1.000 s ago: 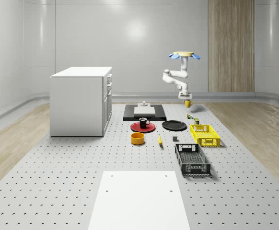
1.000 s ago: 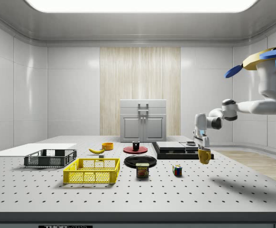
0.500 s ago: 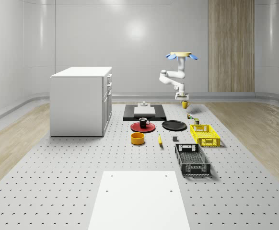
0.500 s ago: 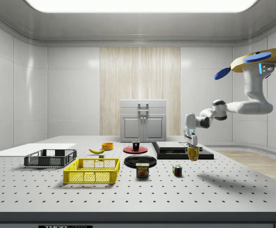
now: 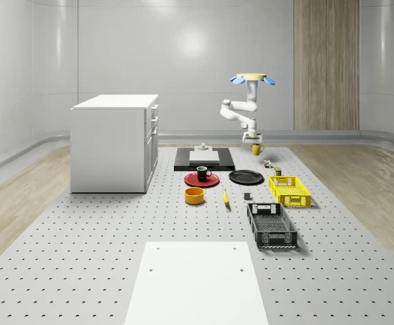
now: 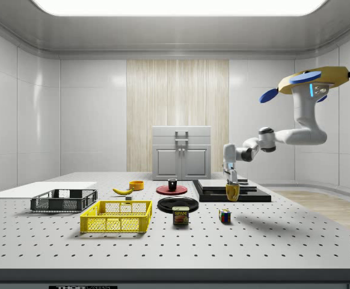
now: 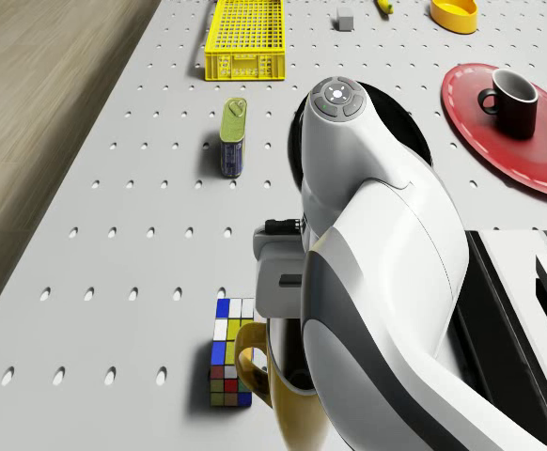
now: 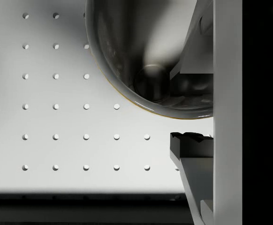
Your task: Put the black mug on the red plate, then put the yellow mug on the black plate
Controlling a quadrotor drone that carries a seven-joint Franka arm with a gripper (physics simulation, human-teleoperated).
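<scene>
The yellow mug (image 5: 256, 149) (image 6: 232, 192) hangs above the table with my gripper (image 5: 254, 143) (image 6: 231, 186) shut on its rim. In the wrist view one finger (image 8: 193, 146) sits outside the mug's wall (image 8: 127, 51) and the other inside. The drone (image 5: 252, 78) (image 6: 313, 78) hovers over the table's far side, beyond the black plate (image 5: 246, 177) (image 6: 178, 204). The mug (image 7: 292, 399) is beside the Rubik's cube (image 7: 229, 365), short of the black plate (image 7: 414, 136). The black mug (image 5: 203, 172) (image 7: 513, 101) stands on the red plate (image 5: 193, 181) (image 7: 471, 103).
A black slab (image 5: 204, 162) lies at the back beside the mug. A can (image 7: 233, 137), a yellow crate (image 5: 289, 190), a black crate (image 5: 271, 225), an orange bowl (image 5: 194, 195) and a banana (image 5: 225, 197) are on the table. A white cabinet (image 5: 114, 142) stands on the whole-scene view's left.
The drone, arm and held yellow mug have moved toward the whole-scene view's left and the side view's left, nearer the black plate. The mug hangs slightly higher off the table.
</scene>
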